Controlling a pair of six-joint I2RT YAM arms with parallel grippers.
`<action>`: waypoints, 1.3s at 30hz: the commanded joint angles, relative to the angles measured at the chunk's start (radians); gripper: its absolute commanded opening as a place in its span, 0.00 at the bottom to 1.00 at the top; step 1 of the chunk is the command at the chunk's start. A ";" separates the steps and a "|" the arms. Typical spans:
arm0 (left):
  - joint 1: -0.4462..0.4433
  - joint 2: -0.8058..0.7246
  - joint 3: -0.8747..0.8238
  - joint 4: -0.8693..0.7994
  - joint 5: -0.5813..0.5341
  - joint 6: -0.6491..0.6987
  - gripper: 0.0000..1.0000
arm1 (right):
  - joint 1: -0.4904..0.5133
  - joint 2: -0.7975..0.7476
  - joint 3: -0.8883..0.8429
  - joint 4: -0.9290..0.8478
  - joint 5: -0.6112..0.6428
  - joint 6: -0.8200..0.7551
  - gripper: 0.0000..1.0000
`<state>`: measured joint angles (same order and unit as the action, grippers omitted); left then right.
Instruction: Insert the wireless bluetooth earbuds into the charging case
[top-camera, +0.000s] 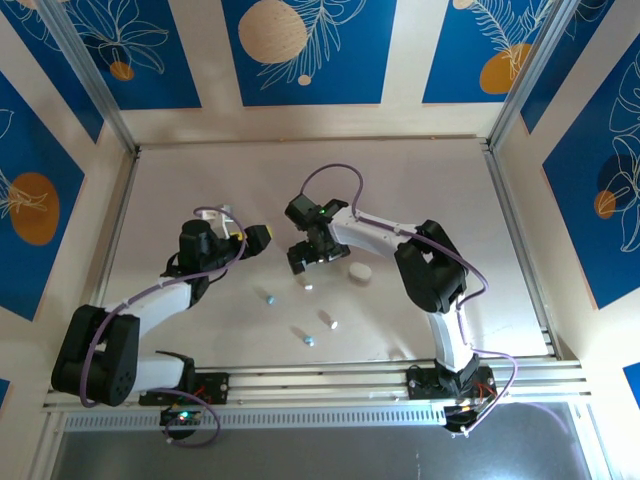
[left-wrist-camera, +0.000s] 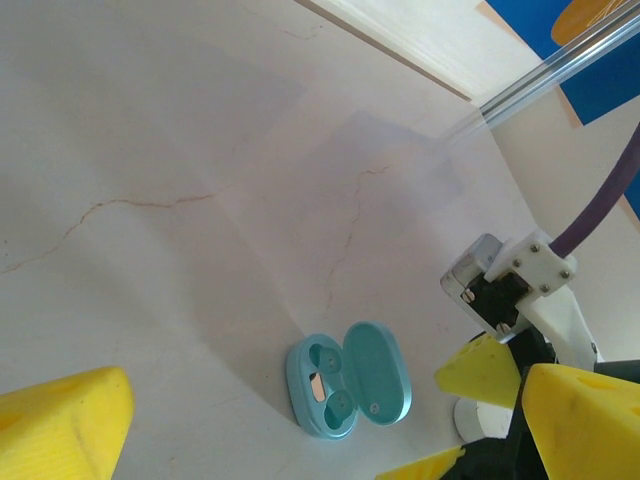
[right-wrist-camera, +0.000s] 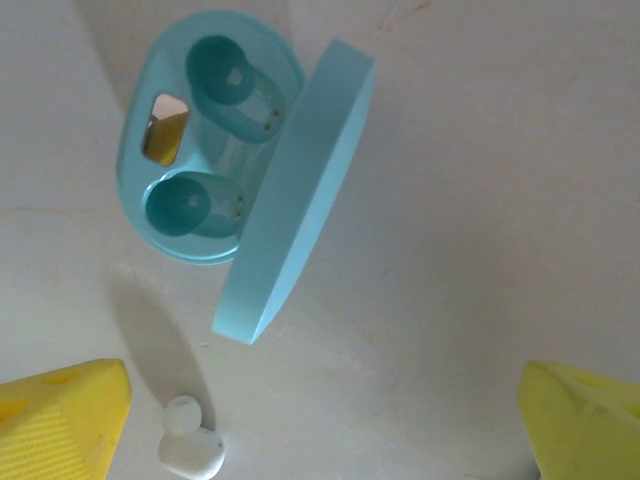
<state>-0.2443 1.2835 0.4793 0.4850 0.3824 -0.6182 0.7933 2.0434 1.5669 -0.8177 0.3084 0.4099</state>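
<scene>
We see the worktop (top-camera: 420, 200) with both tools spread wide, holding nothing: the left tool (top-camera: 256, 237) and the right tool (top-camera: 303, 262) above the open blue case (right-wrist-camera: 215, 150). Its two wells are empty. A white case (top-camera: 359, 271) lies near. The earbuds lie loose on the worktop: one white earbud (right-wrist-camera: 190, 450) just beside the blue case, a second white earbud (top-camera: 327, 321) and two blue earbuds (top-camera: 268, 297) (top-camera: 309, 340) nearer the arm bases.

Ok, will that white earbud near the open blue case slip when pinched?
The white earbud looks smooth and rounded, so it may squirt from a pinch. Its nub probably stops long rolls. Tiny, likely light: a nudge could skid it.
</scene>
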 joint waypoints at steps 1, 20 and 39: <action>0.006 -0.028 -0.005 -0.011 -0.004 0.023 1.00 | -0.013 0.028 0.048 -0.071 0.054 0.013 1.00; 0.005 -0.047 -0.004 -0.023 -0.008 0.030 1.00 | -0.085 0.024 0.049 -0.080 0.049 0.031 1.00; 0.006 -0.061 -0.010 -0.017 -0.008 0.028 1.00 | -0.138 0.044 0.077 -0.089 0.039 0.033 1.00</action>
<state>-0.2440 1.2442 0.4774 0.4694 0.3828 -0.6174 0.6621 2.0666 1.6119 -0.8848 0.3561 0.4286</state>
